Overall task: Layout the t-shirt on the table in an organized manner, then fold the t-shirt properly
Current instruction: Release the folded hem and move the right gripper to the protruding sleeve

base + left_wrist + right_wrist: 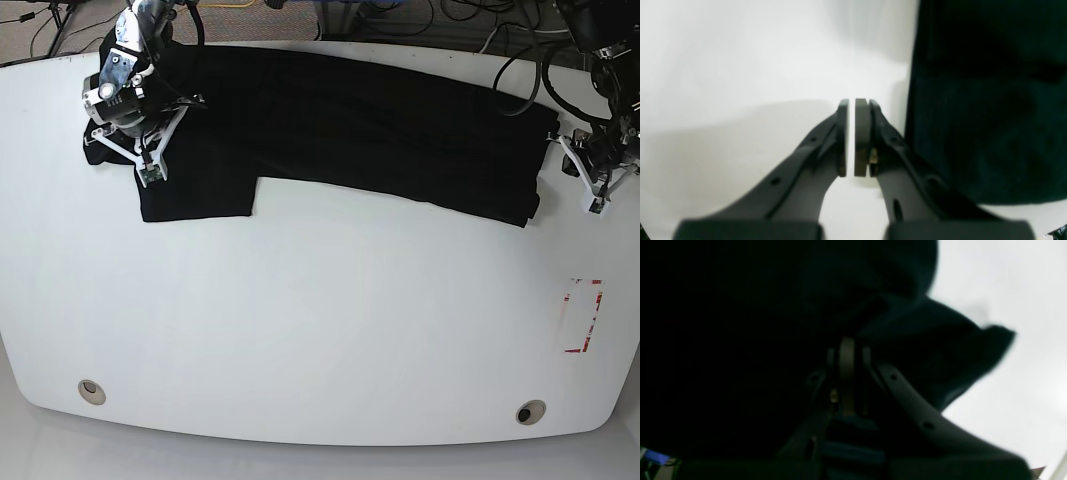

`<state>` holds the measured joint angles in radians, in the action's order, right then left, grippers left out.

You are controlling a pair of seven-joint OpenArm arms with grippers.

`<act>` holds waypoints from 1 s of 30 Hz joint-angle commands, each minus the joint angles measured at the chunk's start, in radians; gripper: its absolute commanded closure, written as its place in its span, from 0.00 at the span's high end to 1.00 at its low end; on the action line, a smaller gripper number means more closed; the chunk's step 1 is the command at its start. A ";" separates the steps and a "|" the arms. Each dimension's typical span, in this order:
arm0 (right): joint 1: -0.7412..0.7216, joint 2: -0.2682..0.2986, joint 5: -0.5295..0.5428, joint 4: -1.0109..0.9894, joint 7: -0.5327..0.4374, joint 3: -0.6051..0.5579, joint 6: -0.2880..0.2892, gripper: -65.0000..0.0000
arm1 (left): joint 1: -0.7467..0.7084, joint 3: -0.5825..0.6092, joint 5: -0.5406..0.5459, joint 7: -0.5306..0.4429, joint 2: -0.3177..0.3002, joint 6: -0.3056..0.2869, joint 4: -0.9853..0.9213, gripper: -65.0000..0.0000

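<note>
The black t-shirt [350, 120] lies spread across the far half of the white table [320, 320], folded into a long band with a wider flap hanging down at its left end. My right gripper [150, 178] hovers over that left flap. In the right wrist view its jaws [848, 343] are shut over the dark t-shirt [940, 350], and I cannot see whether cloth is pinched. My left gripper [596, 208] hovers over bare table just past the shirt's right end. In the left wrist view it [852, 101] is shut on nothing, with the t-shirt [987, 100] beside it.
A red tape rectangle [582, 316] marks the table near the right edge. Two round metal grommets [91, 391] [530, 411] sit near the front edge. Cables [400, 20] run behind the far edge of the table.
</note>
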<state>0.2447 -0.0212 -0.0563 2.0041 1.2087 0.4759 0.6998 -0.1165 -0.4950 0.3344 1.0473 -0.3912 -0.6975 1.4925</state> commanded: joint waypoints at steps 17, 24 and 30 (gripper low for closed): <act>0.020 -0.003 -0.001 0.037 -0.017 0.024 -0.002 0.57 | 0.015 -0.008 0.018 -0.011 -0.019 -0.001 0.190 0.41; -0.025 -0.003 0.085 0.036 -0.071 0.105 -0.002 0.57 | 0.085 -0.003 0.105 0.029 0.028 -0.001 0.313 0.43; -0.043 0.013 0.174 0.019 -0.091 0.108 -0.002 0.57 | 0.171 0.029 0.029 0.041 0.125 -0.001 0.267 0.43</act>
<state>0.2161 -0.0219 0.1024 2.0136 1.1339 0.5808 0.7002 0.0227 -0.4835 0.3943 1.1000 -0.2840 -0.6979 1.7771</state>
